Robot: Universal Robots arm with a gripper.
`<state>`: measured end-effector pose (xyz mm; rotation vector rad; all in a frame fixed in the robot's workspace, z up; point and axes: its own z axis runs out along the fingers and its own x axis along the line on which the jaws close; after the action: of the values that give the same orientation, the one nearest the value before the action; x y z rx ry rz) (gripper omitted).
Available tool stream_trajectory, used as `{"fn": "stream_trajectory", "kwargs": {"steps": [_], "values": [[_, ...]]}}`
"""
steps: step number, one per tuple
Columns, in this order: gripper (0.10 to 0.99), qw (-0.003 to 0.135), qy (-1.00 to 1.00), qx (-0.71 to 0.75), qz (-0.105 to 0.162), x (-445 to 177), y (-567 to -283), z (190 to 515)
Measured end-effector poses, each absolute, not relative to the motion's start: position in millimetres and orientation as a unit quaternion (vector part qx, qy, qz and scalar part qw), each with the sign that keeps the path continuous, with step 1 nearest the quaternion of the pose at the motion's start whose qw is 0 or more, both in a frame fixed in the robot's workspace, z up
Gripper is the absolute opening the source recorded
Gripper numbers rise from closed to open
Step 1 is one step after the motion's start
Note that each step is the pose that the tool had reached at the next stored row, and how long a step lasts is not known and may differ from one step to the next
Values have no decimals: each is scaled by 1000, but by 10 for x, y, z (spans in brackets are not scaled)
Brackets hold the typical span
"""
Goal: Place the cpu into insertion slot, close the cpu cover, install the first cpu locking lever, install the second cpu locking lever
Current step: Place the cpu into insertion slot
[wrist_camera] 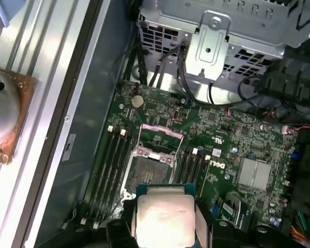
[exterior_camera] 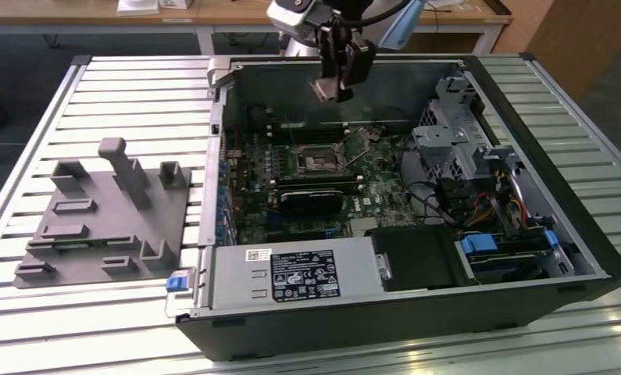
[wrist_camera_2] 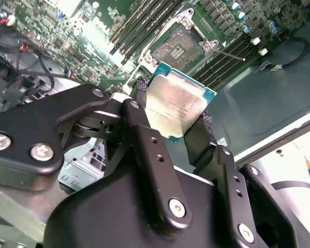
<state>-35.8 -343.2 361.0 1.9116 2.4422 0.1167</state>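
We are pinching the cpu (wrist_camera_2: 176, 102) by two opposite edges in our claw (wrist_camera_2: 173, 107), its silver top facing both wrist cameras; being square, it shows no long axis. The insertion slot (wrist_camera: 150, 173) is lying uncovered beneath the claw, well apart.

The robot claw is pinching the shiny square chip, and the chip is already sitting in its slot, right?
No. The gripper is pinching the cpu, but the second wrist view shows it held in the air, apart from the empty insertion slot.
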Motion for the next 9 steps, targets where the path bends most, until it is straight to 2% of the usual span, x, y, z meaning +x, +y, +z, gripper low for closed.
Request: {"fn": "stream_trajectory", "kwargs": {"steps": [9], "values": [[537,18,760,648,34,-357,-3429,3546]]}}
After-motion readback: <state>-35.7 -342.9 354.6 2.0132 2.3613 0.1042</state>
